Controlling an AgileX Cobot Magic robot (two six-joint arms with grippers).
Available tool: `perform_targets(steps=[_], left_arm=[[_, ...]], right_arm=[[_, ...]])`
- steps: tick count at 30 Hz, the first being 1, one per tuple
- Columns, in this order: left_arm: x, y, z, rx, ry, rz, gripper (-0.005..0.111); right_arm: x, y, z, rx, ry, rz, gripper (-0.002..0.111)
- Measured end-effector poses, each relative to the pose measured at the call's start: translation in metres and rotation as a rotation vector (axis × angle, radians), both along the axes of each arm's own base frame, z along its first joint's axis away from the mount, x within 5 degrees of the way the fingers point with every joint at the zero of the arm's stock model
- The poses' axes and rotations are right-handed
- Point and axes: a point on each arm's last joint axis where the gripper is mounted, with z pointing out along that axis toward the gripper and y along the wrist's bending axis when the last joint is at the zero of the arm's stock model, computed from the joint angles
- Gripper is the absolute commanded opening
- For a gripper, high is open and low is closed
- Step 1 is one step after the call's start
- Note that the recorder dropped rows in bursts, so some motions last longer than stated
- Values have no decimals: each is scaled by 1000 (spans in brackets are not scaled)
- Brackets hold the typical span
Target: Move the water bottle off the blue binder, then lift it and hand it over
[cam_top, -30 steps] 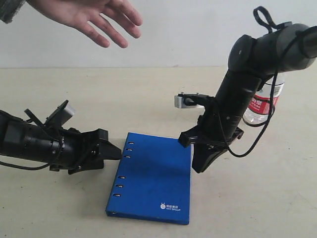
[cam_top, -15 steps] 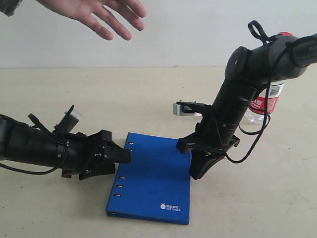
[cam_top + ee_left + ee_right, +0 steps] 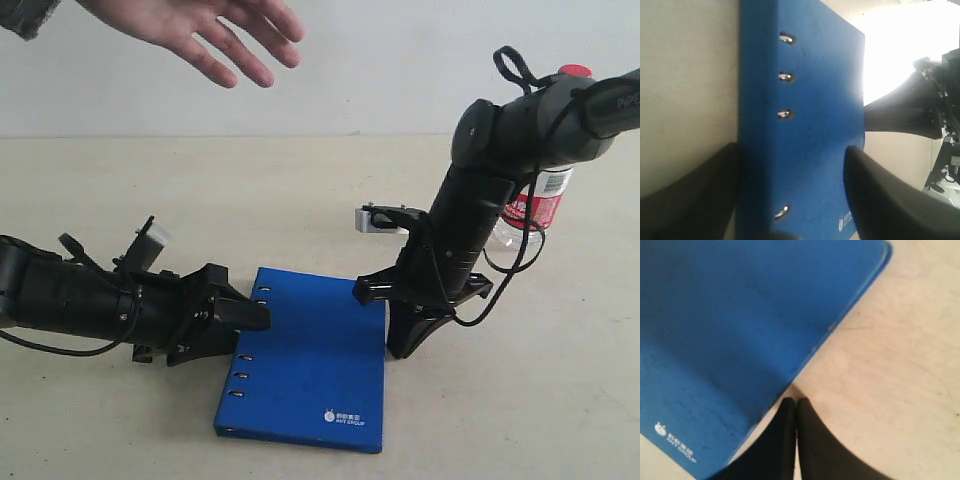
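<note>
the water bottle [image 3: 543, 200] is standing upright on the desk [image 3: 560, 400], off the blue binder [image 3: 315, 365] and well apart from it on the far right. it's half hiding behind the right arm, with its red cap poking up above the arm, its clear body catching the light and a slice of red and white label showing.

the blue binder is lying flat and closed near the front of the desk. it's showing a bright blue cover, a row of silver rivets along the spine edge and a small white logo near the front corner.

the left fingers [image 3: 245, 312] are sitting low at the spine side and spreading wide. in the left wrist view one is hanging just outside the spine edge and the other over the cover, and they're gripping nothing.

the right fingers [image 3: 405, 335] are pointing down just beside the opposite edge of the binder. they're pressing tightly together with nothing between them, tips on or just above the bare desk.

up at the top left, a person's open hand [image 3: 200, 30] is hovering with its fingers splayed.
</note>
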Motion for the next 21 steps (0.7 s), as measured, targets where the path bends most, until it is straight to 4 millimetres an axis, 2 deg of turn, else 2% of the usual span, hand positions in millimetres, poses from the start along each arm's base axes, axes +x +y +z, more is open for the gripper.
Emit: perform_targets(steps=[9,21], left_arm=[[0,0,0,-3,2,2,58],[0,0,0,21,-51,-42,58]], right_arm=[[1,-1,0,-12,-10,-5,1],[4,4,0,103,-35,27,1]])
